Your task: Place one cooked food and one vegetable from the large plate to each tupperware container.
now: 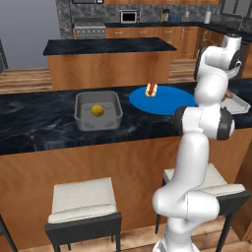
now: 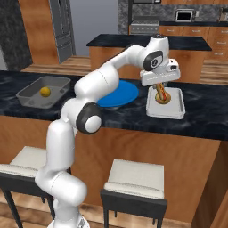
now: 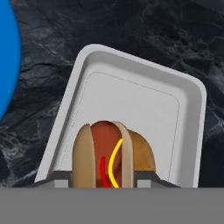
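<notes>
2 hot dogs are in view: one lies on the far part of the blue plate, the other is clamped between the fingers of the hand, which hangs over the shallow pale tray. In the hand view this held hot dog has a red sausage with yellow and red stripes between pale bun halves. From the right base view the hot dog's lower end looks to be above the tray floor, though contact cannot be told. The deep grey tub stands on the dark marbled bench left of the plate, with 1 small yellow ball in it.
</notes>
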Robot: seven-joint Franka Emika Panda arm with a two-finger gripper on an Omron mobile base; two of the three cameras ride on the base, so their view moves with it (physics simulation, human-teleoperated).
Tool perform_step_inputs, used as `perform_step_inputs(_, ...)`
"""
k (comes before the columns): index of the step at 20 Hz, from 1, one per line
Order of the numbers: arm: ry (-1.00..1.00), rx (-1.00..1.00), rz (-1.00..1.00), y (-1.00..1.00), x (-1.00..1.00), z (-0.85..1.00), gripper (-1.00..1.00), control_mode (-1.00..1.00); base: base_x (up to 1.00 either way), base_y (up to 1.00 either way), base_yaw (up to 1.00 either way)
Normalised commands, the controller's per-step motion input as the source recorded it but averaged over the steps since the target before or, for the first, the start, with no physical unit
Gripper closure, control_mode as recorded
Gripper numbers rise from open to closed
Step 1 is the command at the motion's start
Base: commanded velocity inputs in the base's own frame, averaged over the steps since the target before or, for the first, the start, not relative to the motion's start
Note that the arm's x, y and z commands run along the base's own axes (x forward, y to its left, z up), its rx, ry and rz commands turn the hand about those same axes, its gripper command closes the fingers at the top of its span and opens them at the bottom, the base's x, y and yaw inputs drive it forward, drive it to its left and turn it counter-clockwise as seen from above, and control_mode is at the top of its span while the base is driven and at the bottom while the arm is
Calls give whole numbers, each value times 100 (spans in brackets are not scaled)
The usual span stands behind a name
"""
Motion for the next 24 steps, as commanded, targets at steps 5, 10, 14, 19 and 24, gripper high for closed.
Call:
perform_step_inputs(5, 0, 0, 0, 0, -27, -2, -100, -100, 0, 0, 0)
perform_step_inputs(10, -1, 0, 0, 0, -7, 0, -100, -100, 0, 0, 0)
perform_step_inputs(14, -3, 0, 1, 0, 3, 0, -100, -100, 0, 0, 0)
perform_step_inputs(19, -7, 0, 4, 0, 12, 2, -100, -100, 0, 0, 0)
perform_step_inputs(24, -3, -8, 1, 30, 0, 23, -100, -100, 0, 0, 0)
